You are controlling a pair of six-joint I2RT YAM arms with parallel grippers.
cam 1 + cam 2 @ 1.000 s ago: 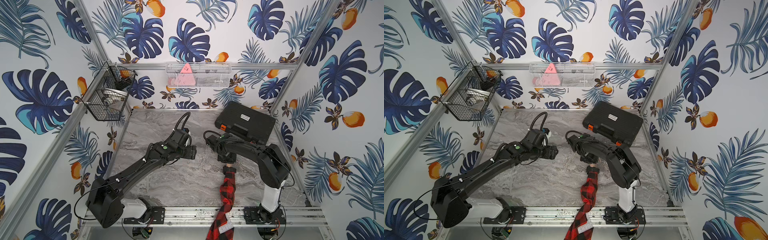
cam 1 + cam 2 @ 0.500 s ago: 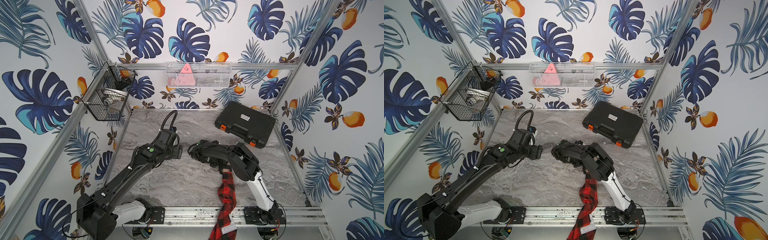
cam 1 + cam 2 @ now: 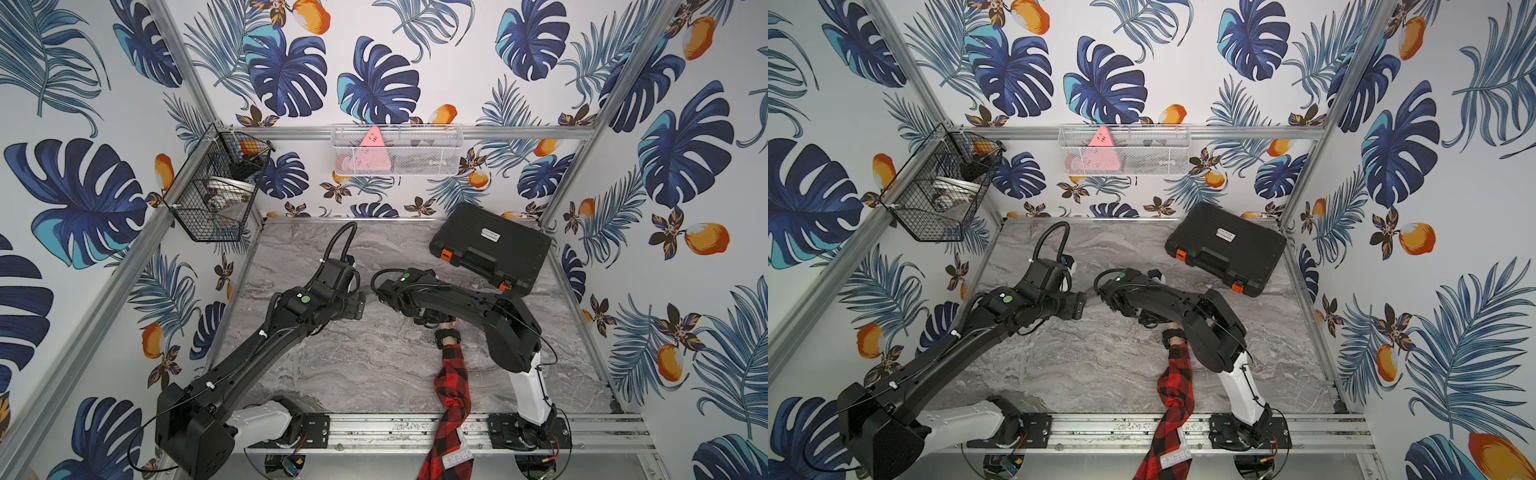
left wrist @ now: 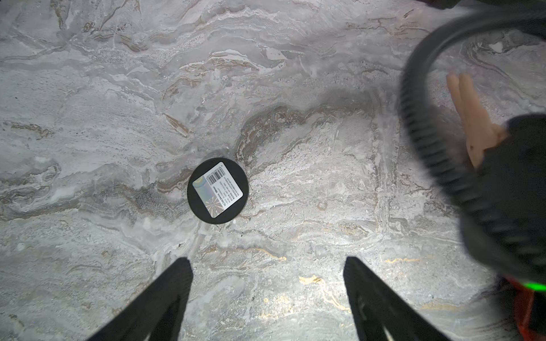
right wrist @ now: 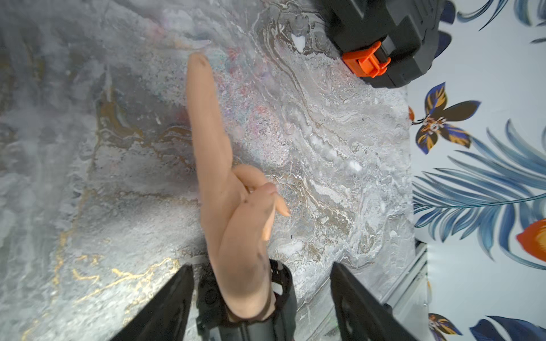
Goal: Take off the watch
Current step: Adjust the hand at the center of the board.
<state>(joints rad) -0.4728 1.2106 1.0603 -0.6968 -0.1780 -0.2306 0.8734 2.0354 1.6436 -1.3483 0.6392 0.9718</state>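
The watch is black and sits strapped round the mannequin wrist, just above the red plaid sleeve. In the right wrist view the watch wraps the base of the peach mannequin hand. My right gripper is open and straddles that wrist: one finger is close beside the strap, the other stands apart. In both top views the right arm hides the hand. My left gripper is open over bare table and holds nothing.
A flat black disc with a white label lies on the marble table ahead of the left gripper. A black tool case lies at the back right. A wire basket and a white mesh tray hang on the walls.
The right gripper's jaws have spread wide apart around the wrist. The right arm swung out to the left and came only partly back. The left arm shifted slightly left and stayed there.
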